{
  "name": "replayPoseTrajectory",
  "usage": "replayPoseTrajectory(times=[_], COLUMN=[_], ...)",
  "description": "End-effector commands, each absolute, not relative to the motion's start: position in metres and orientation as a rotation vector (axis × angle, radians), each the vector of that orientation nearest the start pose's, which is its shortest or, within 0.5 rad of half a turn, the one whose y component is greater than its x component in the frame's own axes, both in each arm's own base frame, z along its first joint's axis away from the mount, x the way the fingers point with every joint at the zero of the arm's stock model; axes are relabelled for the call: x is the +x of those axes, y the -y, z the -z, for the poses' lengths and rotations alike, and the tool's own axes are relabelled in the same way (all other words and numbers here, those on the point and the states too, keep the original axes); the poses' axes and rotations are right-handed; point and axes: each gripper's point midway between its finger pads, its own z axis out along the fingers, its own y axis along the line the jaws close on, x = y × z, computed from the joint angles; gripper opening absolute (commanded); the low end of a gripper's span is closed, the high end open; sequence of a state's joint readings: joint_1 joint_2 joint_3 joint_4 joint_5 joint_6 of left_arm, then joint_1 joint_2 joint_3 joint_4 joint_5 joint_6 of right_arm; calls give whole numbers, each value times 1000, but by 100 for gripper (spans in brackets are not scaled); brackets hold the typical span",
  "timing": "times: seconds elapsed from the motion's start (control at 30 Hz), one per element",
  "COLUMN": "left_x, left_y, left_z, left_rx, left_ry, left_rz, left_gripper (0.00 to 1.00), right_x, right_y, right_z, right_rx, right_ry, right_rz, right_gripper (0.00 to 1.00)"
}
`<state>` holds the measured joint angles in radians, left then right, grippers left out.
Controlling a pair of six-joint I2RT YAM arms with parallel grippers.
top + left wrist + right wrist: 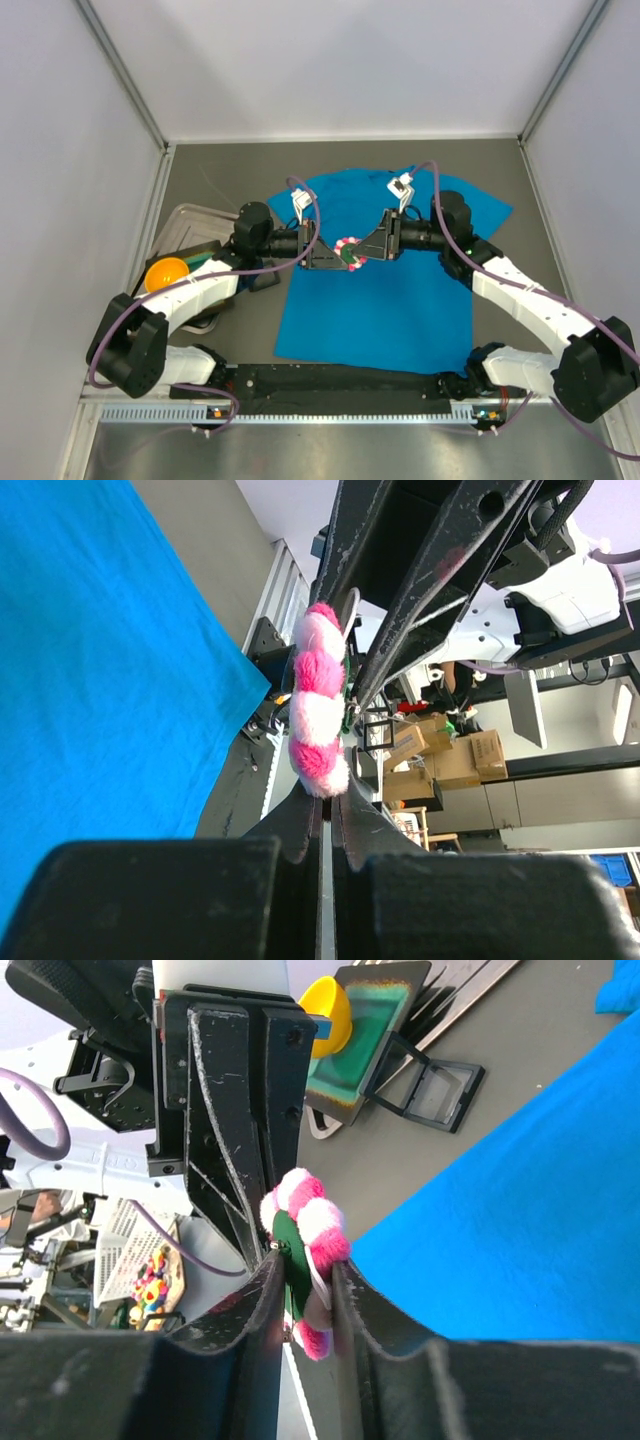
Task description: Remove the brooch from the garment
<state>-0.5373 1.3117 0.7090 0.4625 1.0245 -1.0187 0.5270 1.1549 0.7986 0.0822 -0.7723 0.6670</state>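
Observation:
The brooch (pixel 349 252), a ring of fluffy pink and white petals on a green backing, hangs in the air between my two grippers, above the blue T-shirt (pixel 380 310) lying flat on the table. My left gripper (pixel 333 256) comes from the left, its fingers nearly together and pinching the brooch's edge (pixel 318 705) at the tips (pixel 327 795). My right gripper (pixel 368 249) comes from the right and is shut across the brooch (pixel 312 1240), green backing against one finger, petals against the other. The shirt shows in both wrist views (pixel 100 680) (pixel 520 1210). The brooch does not touch the shirt.
A metal tray (pixel 185 222) lies at the left, with an orange round ball (pixel 165 272) and a green-topped pad (pixel 205 257) in it. The right wrist view shows that pad (pixel 365 1030) and a black frame (pixel 430 1090). A black rail (pixel 340 380) runs along the near edge.

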Motion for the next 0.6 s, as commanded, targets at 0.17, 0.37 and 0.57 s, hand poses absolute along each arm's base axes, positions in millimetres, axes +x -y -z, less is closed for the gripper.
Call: replayPoseTrajectory(times=[0.17,0.37,0.57], left_x=[185,187,192], left_y=[310,310,309], left_z=[-252,-252,-256], left_rx=[538,532,484], left_ry=[-1977,-1977,-1957], left_rz=[1917,1910,1882], left_gripper=[0,0,24], right_x=[207,206,211], right_y=[-288,-291,-291], right_z=[-268,-269,-269], right_rx=[-516,-488,-378], right_ry=[-1878,-1875,-1855], right_rz=[-1595,-1642,-1678], right_gripper=[0,0,0])
